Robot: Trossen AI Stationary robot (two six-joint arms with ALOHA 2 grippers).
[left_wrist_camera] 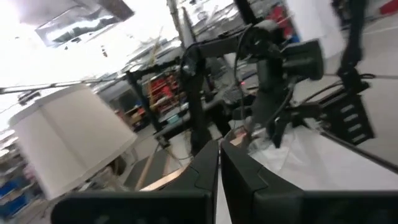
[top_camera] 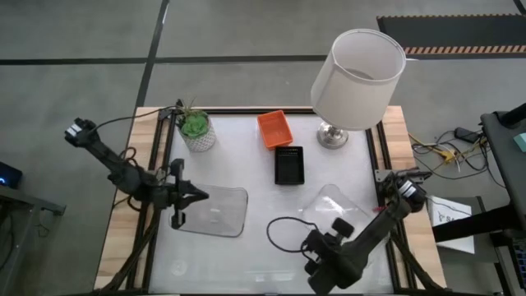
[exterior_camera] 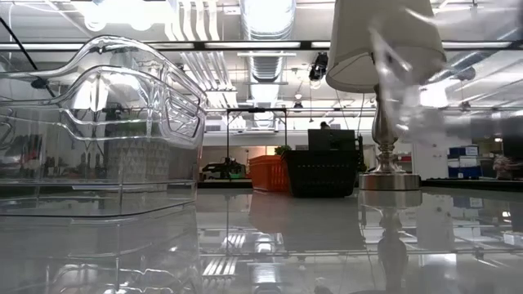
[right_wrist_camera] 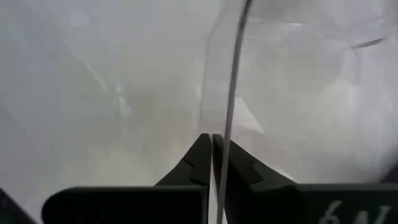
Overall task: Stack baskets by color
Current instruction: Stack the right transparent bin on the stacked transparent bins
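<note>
While the white lampshade [top_camera: 359, 76] rises on its silver lamp base [top_camera: 332, 135] at the far side of the table [top_camera: 246, 263], the orange basket [top_camera: 275, 129] sits just beside that base on the side toward the green potted plant [top_camera: 196, 127], and the black basket [top_camera: 289, 165] lies just in front of the orange one, a step nearer the arms than the lamp. In the low view both baskets show side by side, with the lamp base beside the black one. The right gripper [right_wrist_camera: 212, 152], well in front of the lamp, has its fingers pinched together on the thin wall of a clear tray [top_camera: 341, 210], which appears tilted up off the table in front of the lamp base; the low view shows it raised before the lampshade. A second clear tray [top_camera: 215, 211], which the low view shows as nested clear trays, rests flat on the table farther from the lamp, in front of the plant. The left gripper [top_camera: 201, 195] hovers at that tray's edge, its fingers pressed together with nothing between them.
</note>
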